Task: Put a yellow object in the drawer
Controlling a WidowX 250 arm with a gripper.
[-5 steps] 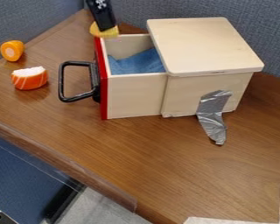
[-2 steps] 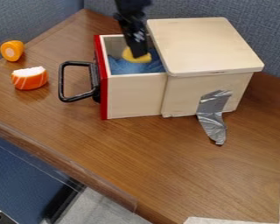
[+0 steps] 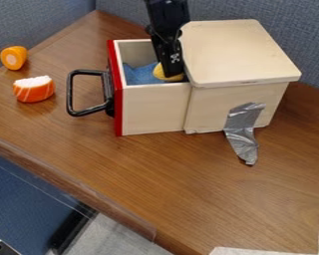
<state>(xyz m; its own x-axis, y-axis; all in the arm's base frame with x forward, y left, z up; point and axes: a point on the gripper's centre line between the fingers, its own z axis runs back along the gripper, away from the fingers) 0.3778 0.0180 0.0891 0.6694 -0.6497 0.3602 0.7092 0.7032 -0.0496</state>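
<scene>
Over on the left, the two orange toy pieces (image 3: 34, 89) lie well apart from the drawer (image 3: 152, 110), so I doubt they'll get in the way. The black handle (image 3: 70, 93) juts out over the desk (image 3: 89, 159); a sideways knock there could shove the drawer partly shut. Inside lies a rumpled blue cloth (image 3: 139, 74), which might snag the claw (image 3: 173, 73) if it presses too low. The claw is pinching the yellow object (image 3: 159, 73) down inside the drawer, at the end near the box. What worries me most is the wooden lid (image 3: 235, 52) right beside it: drifting right while letting go or lifting could scrape that edge.
</scene>
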